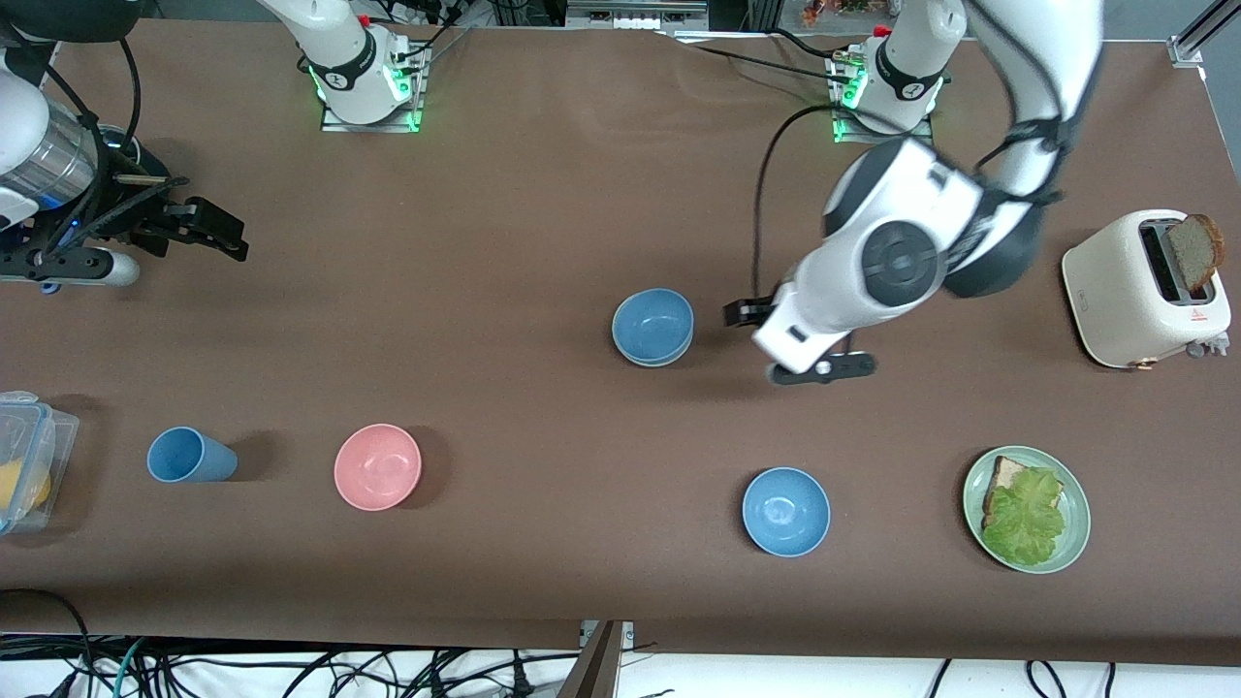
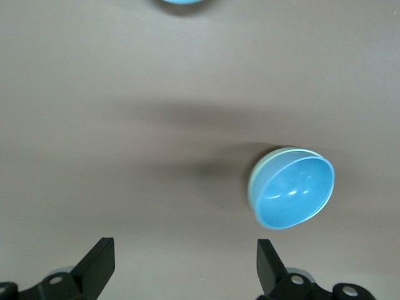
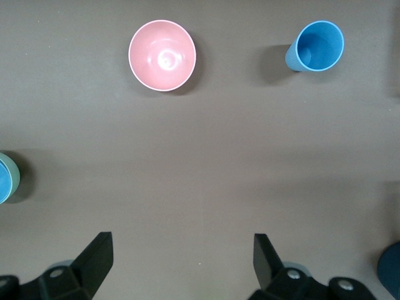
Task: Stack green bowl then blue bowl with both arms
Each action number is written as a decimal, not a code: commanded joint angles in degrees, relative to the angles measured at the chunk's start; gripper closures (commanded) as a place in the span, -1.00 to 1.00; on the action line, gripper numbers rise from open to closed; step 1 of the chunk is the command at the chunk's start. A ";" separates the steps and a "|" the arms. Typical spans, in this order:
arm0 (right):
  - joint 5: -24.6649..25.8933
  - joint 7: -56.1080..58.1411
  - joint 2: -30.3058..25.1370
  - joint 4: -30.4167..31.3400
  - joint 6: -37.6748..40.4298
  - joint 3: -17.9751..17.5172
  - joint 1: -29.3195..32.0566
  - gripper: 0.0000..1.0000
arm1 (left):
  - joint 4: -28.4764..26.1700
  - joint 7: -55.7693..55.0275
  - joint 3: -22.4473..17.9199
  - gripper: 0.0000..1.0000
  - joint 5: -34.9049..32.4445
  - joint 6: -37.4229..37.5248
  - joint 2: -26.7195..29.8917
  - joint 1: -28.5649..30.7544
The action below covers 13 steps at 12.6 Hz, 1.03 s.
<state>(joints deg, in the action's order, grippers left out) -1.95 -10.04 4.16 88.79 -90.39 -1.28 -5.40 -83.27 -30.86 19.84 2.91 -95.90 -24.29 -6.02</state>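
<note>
Middle of the table: the blue bowl (image 1: 653,325) sits nested inside the green bowl (image 2: 255,181), whose pale rim peeks out around its edge in the left wrist view. The stack stands on the brown table (image 1: 504,194), free of both arms.

The left gripper (image 1: 797,341) hangs just beside the stack, toward the left arm's end of the table, fingers (image 2: 100,262) spread wide apart with nothing between them. The bowls lie clear of its jaws.

The right gripper (image 1: 199,228) waits over the right arm's end of the table, its fingers (image 3: 97,253) apart too and empty.

Nearer the front camera sits a second blue bowl (image 1: 786,511), alone. Toward the right arm's end, a pink bowl (image 1: 377,466) and a blue cup (image 1: 190,456) stand side by side, with a clear plastic container (image 1: 29,456) at the table's edge. At the left arm's end, a green plate (image 1: 1076,523) carries bread and lettuce, and a cream toaster (image 1: 1125,291) holds a slice of bread (image 1: 1194,250).
</note>
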 commanded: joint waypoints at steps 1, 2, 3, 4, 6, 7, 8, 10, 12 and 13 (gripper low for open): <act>0.10 0.63 0.15 -1.07 0.66 -0.65 0.48 -0.98 | 6.68 11.05 0.03 -1.00 -0.19 11.64 2.32 6.35; 0.10 0.72 0.24 -1.07 0.66 -0.65 0.48 -0.98 | 9.85 15.00 -0.15 -1.00 -0.36 16.05 2.32 7.67; 0.10 0.63 0.24 -0.98 0.66 -0.65 0.48 -0.98 | 12.93 18.00 -0.32 -1.00 -1.41 19.23 2.67 9.34; 0.10 0.63 0.24 -1.07 0.66 -0.65 0.48 -0.98 | 13.05 20.73 -1.28 -1.00 -3.33 19.52 5.46 9.36; 0.10 0.72 0.24 -0.98 0.74 -0.65 0.48 -0.98 | 10.95 27.31 -4.44 -1.00 -4.23 19.52 9.68 9.80; 0.19 0.63 0.24 -1.07 0.74 -0.65 0.48 -0.98 | 6.50 30.74 -8.46 -1.00 -3.71 17.96 13.18 9.80; 0.10 0.63 0.24 -1.07 0.74 -0.65 0.48 -0.98 | 0.02 32.69 -11.63 -1.00 -3.44 12.81 18.09 9.71; 0.10 0.63 0.15 -0.98 1.01 -0.65 0.48 -0.98 | -13.18 33.33 -14.12 -1.00 -3.44 5.14 27.60 9.88; 0.10 0.72 0.15 -1.07 0.83 -0.65 0.48 -0.98 | -15.34 33.15 -14.82 -1.00 -3.53 4.85 28.51 10.15; 0.19 0.72 0.15 -0.98 0.83 -0.65 0.48 -0.98 | -15.34 32.80 -14.83 -1.00 -3.53 4.85 28.51 10.23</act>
<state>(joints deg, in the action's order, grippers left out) -1.95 -10.04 4.17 88.73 -90.39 -1.45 -5.41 -94.23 1.45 5.16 -0.15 -88.74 1.30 4.35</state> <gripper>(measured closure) 0.004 0.000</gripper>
